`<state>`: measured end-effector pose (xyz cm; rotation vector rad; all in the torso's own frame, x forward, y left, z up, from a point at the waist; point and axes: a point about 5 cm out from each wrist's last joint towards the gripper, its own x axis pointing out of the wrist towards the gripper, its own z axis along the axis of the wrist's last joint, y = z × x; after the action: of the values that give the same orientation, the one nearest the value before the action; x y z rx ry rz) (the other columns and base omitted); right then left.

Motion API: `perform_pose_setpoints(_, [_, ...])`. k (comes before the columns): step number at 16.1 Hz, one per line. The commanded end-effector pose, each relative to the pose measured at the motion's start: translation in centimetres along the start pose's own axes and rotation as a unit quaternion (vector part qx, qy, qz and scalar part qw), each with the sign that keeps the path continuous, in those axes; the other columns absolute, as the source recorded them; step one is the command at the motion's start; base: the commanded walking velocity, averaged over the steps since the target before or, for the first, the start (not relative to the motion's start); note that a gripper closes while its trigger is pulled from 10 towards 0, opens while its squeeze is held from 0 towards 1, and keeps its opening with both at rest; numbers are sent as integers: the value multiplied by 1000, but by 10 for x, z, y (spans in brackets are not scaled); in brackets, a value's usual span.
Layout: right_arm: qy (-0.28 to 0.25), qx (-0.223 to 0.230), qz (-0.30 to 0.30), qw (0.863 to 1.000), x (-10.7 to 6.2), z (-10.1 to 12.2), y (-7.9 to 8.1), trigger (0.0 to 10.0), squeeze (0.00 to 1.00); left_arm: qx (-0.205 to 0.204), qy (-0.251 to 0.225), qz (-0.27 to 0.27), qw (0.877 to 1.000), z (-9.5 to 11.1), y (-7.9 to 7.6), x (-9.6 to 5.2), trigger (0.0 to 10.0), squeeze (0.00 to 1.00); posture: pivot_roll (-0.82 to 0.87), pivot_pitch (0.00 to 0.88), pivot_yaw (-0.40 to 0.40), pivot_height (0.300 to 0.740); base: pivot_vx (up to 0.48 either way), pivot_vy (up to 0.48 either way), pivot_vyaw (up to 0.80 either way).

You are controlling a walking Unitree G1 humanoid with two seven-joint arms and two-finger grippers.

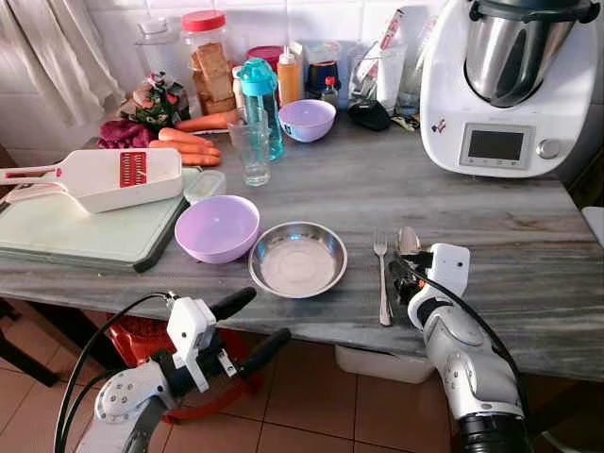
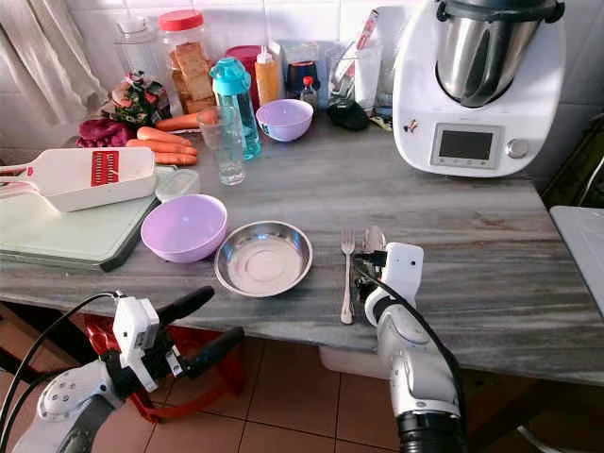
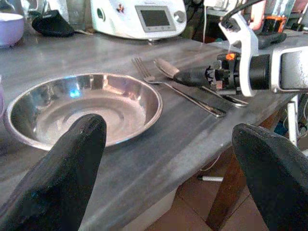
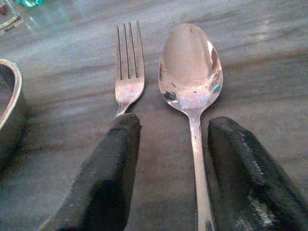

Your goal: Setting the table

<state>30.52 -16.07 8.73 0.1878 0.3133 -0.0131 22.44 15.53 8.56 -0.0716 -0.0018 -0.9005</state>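
Note:
A steel plate [image 1: 298, 259] lies near the front edge of the grey counter [image 1: 491, 236]. A fork [image 1: 381, 274] and a spoon [image 1: 408, 242] lie side by side just right of it. My right gripper [image 1: 404, 274] rests low over the spoon's handle, open. In the right wrist view its fingers [image 4: 103, 178] stand on either side of the spoon [image 4: 190, 67], with the fork [image 4: 129, 72] beside them. My left gripper [image 1: 271, 314] hangs open in front of the counter edge, below the plate [image 3: 86, 108]. A purple bowl [image 1: 217, 227] sits left of the plate, and a glass [image 1: 252, 151] stands behind it.
A green cutting board [image 1: 66, 236] carrying a white slicer [image 1: 104, 176] is at the left. Carrots [image 1: 189, 142], a teal bottle [image 1: 261, 99], a second purple bowl [image 1: 307, 119] and jars line the back. A white kitchen machine [image 1: 505, 85] stands back right. A red stool [image 1: 142, 340] is under the counter.

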Motion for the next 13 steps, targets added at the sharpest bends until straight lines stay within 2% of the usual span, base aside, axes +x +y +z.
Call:
perform_pose_setpoints(1, [-7, 6, -6, 1000, -1, 5, -2, 10000, 1000, 8, 5, -4, 1000, 3, 4, -1, 10000, 0, 50, 13, 76, 740, 0, 0, 0])
perform_pose_setpoints(3, [-28, 12, -11, 999, -2, 16, -3, 10000, 1000, 9, 7, -4, 1000, 2, 5, -1, 10000, 0, 44, 10, 82, 740, 0, 0, 0])
perform_pose_setpoints(8, [-43, 28, -13, 999, -6, 24, -5, 10000, 1000, 19, 0, 3, 1000, 3, 6, 2, 10000, 0, 40, 1, 77, 740, 0, 0, 0])
perform_pose_setpoints(11, [-106, 48, -8, 993, -14, 40, -8, 10000, 1000, 27, -24, 17, 999, 11, 7, 10, 10000, 0, 41, 0, 71, 740, 0, 0, 0])
perform_pose_setpoints(13, [-137, 38, 6, 990, -23, 43, -9, 10000, 1000, 31, -36, 28, 998, 13, 7, 19, 10000, 0, 42, 0, 69, 740, 0, 0, 0])
